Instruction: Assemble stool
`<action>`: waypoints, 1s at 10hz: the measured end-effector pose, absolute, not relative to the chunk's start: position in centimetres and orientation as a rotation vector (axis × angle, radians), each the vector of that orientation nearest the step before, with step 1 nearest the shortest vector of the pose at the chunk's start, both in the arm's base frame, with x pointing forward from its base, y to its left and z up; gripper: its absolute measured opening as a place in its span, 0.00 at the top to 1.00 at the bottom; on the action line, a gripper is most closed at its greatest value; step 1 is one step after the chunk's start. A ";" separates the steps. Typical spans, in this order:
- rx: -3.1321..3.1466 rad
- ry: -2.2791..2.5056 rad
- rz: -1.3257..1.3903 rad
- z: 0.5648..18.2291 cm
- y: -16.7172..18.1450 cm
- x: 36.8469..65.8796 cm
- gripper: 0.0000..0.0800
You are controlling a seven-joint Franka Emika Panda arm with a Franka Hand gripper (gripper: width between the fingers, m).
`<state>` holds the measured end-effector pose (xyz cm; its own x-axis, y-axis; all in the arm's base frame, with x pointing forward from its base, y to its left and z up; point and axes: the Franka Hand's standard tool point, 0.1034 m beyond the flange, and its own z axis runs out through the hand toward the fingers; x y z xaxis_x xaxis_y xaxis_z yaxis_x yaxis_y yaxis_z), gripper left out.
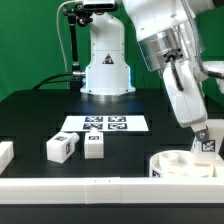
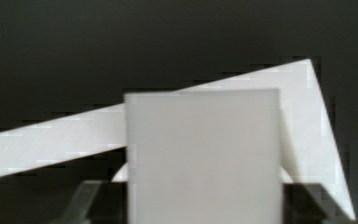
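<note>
White leg [image 2: 202, 145] sits gripped between the fingers [image 2: 318, 202], above the seat [image 1: 166, 162].

Matt black table top [image 1: 30, 115], smooth white plastic round disc seat [image 1: 172, 165], smooth matt white plastic blocky leg [image 2: 202, 150], glossy white arm casing [image 1: 165, 45], flat matt marker board [image 1: 103, 124].

My base [image 1: 106, 62] stands at the back, in the middle. My big white arm [image 1: 162, 35] comes in up high on the exterior view's right and bends down. My wrist [image 1: 185, 92] leans, so my pincer [image 1: 203, 133] points down and a little toward the exterior view's right. In the wrist view, my two dark fingers [image 2: 101, 198] press on both sides of a white leg [image 2: 202, 150] and hold it tight.
</note>
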<state>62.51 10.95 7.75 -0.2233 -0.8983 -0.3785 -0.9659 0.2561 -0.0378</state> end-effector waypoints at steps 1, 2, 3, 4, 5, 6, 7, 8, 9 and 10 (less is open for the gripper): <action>-1.726 2.204 0.296 7.9 11.1 62.5 0.34; -1.759 2.180 0.304 8.6 11.6 62.7 0.34; -1.807 2.148 0.302 9.5 12.3 63.0 0.22; -1.853 2.110 0.289 10.2 13.0 63.2 0.20; -1.868 2.091 0.287 9.9 12.9 63.2 0.20; -1.886 2.073 0.284 9.9 12.9 63.2 0.19; -1.930 2.027 0.273 9.9 12.9 63.2 0.19; -2.016 1.934 0.251 9.9 12.9 63.2 0.19; -2.064 1.878 0.239 9.9 12.9 63.2 0.19; -2.253 1.702 0.199 9.7 13.1 62.8 0.19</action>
<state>62.81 13.06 9.73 0.2844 -0.9127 -0.2933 -0.9558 -0.2462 -0.1607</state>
